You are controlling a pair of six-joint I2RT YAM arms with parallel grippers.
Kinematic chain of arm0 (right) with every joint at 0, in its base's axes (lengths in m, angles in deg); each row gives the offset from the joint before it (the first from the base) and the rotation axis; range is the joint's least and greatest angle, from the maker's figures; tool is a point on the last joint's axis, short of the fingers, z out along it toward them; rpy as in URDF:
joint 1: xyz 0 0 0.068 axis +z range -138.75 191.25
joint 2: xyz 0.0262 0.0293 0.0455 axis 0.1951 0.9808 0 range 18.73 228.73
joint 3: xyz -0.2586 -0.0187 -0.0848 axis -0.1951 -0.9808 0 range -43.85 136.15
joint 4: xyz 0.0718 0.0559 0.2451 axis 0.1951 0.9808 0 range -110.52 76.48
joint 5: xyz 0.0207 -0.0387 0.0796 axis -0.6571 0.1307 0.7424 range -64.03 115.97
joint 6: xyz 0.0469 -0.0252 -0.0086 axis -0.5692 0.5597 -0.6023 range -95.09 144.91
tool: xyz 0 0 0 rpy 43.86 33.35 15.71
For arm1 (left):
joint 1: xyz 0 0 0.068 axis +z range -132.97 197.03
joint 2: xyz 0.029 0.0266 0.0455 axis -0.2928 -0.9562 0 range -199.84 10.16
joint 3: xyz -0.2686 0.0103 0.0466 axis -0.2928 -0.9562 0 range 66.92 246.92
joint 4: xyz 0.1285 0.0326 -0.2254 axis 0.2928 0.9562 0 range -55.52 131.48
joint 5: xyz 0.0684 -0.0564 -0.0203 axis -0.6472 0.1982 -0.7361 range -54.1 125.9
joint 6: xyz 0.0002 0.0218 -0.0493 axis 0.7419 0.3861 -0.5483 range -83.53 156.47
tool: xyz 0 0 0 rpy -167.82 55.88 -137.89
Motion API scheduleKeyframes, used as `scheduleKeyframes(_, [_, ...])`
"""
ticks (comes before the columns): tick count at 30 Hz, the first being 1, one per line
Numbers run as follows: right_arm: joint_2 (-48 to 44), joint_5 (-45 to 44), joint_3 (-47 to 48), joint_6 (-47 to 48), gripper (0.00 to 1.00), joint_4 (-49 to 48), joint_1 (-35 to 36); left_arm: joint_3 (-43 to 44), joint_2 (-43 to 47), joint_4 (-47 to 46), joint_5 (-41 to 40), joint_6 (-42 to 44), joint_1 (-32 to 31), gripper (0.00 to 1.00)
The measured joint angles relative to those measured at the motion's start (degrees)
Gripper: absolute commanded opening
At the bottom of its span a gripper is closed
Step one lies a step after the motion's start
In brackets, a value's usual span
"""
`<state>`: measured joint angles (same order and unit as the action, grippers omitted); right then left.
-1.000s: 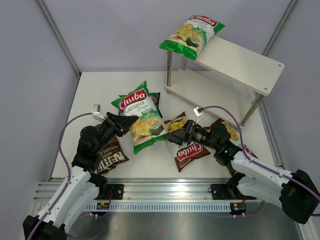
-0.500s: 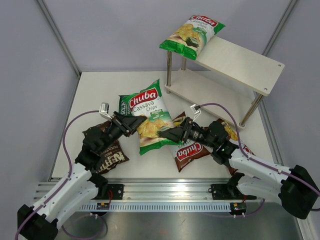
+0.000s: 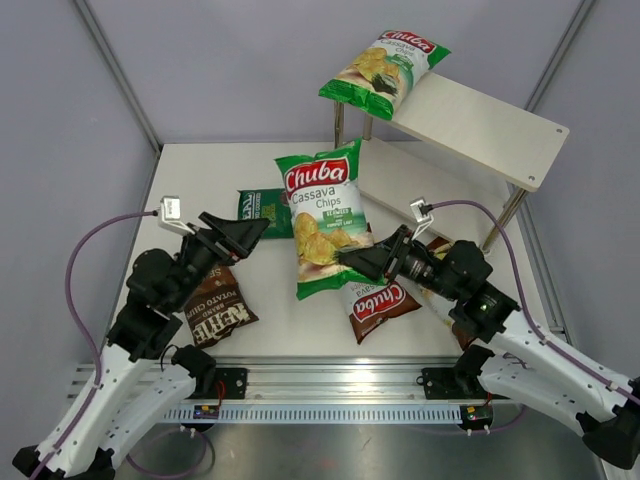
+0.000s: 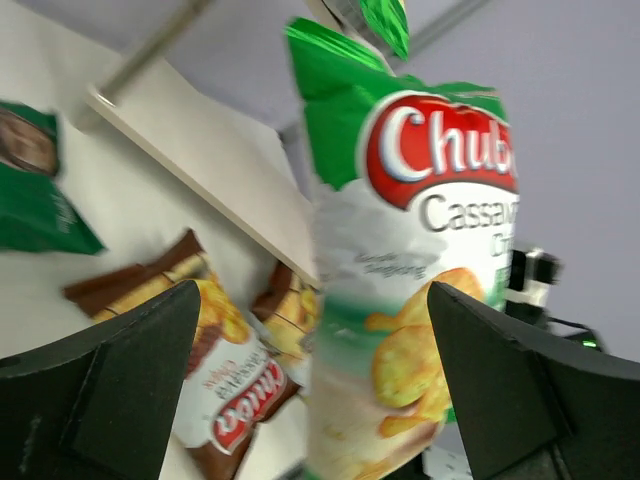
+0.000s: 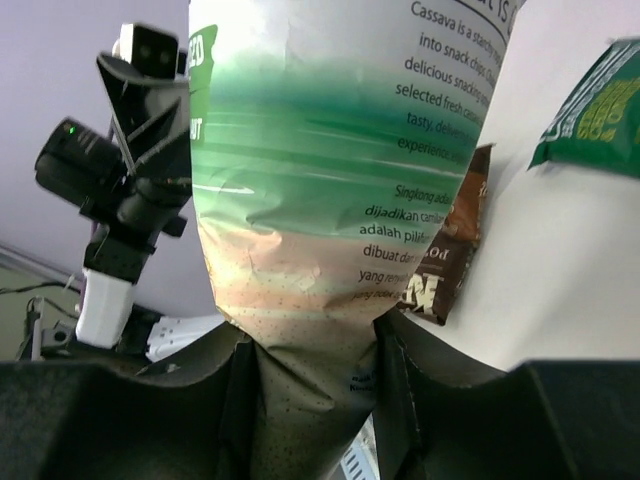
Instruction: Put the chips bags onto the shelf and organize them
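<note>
- Top external: a green Chuba bag [image 3: 325,225] is held upright above the desk [image 3: 200,180], its lower edge clenched in the right jaws.
- Nothing is gripped by the left jaws, spread wide near that bag's left side, apart from it.
- A second green bag [image 3: 385,65] is laid on the shelf [image 3: 480,125], overhanging the top board's left end.
- A red Chuba bag [image 3: 380,305], Kettle bag [image 3: 222,315] and dark green bag [image 3: 265,208] are laid on the desk.

your left gripper [image 3: 254,236] stood wide open, its fingers [image 4: 110,400] spread apart, the arm angled inward toward the middle. your right gripper [image 3: 350,261] was pinched on the bottom edge of the green bag [image 3: 322,215], arm stretched inward too.
</note>
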<state>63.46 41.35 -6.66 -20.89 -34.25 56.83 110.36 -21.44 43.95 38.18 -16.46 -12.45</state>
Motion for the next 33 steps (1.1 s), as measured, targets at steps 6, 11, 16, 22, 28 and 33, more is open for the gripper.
scheduleKeyframes(6, [-0.6,-6.7,14.1,5.7,0.23,13.7,-0.2,5.5,4.3,11.8,-9.6,9.9,0.0,0.99])
scheduleKeyframes(11, [3.5,-12.8,31.0,10.0,0.22,23.6,-5.9,11.0,3.7,21.4,-14.0,17.8,0.0,0.99])
scheduleKeyframes(16, [12.5,-9.4,47.2,9.6,0.22,27.8,-23.0,13.0,3.7,26.0,-15.7,22.9,0.0,0.99])
scheduleKeyframes(22, [20.8,1.4,52.5,2.0,0.23,28.0,-43.9,13.0,3.8,30.1,-16.0,26.9,0.0,0.99])
scheduleKeyframes(28, [26.2,12.5,46.9,-11.1,0.24,20.8,-58.0,12.3,4.9,31.7,-16.4,30.1,0.0,0.99])
scheduleKeyframes(33, [27.1,14.7,42.2,-17.1,0.29,18.7,-58.3,11.5,5.0,31.8,-16.7,31.6,0.0,0.99])
